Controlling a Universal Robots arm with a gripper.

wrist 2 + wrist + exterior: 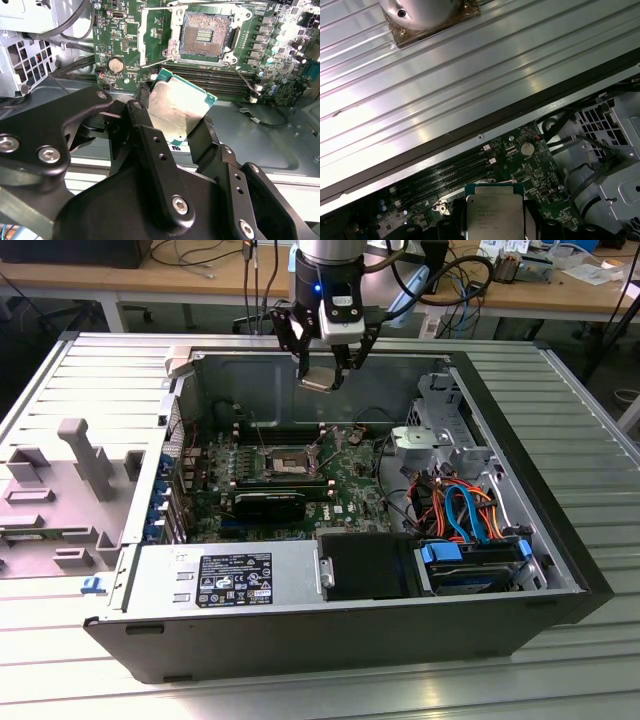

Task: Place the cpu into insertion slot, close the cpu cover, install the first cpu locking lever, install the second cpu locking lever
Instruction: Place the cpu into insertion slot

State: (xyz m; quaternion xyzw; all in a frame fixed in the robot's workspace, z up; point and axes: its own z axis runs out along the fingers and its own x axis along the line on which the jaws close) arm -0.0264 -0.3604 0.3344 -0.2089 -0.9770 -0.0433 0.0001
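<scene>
- Gripping the cpu [177, 112] by two opposite edges, the gripper [170, 120] has a black finger [140, 115] clamped on each side of the chip.
- In the second wrist view the cpu's dull silver top faces the camera, with a thin green border along its edges.
- In the exterior view the cpu [320, 382] hangs tilted in the air above the open case [300, 645], near the case's far wall.
- The cpu is well apart from the slot [206, 36] and touches nothing but the fingers.
- The slot lies bare on the green board [345, 485], its dark, gold-tinted centre uncovered.
- The cover [144, 37] stands swung up off the slot, along one side of it.
- A thin lever [245, 75] angles out from a corner of the slot across the long black memory slots [210, 79].
- A round coin cell [116, 64] sits on the board near the slot.
- In the exterior view a grey power supply [220, 575] fills the case's near corner, and blue and orange cables [460, 505] bunch on the exterior view's right.
- The case lies on its side on a ribbed metal table [560, 380].
</scene>
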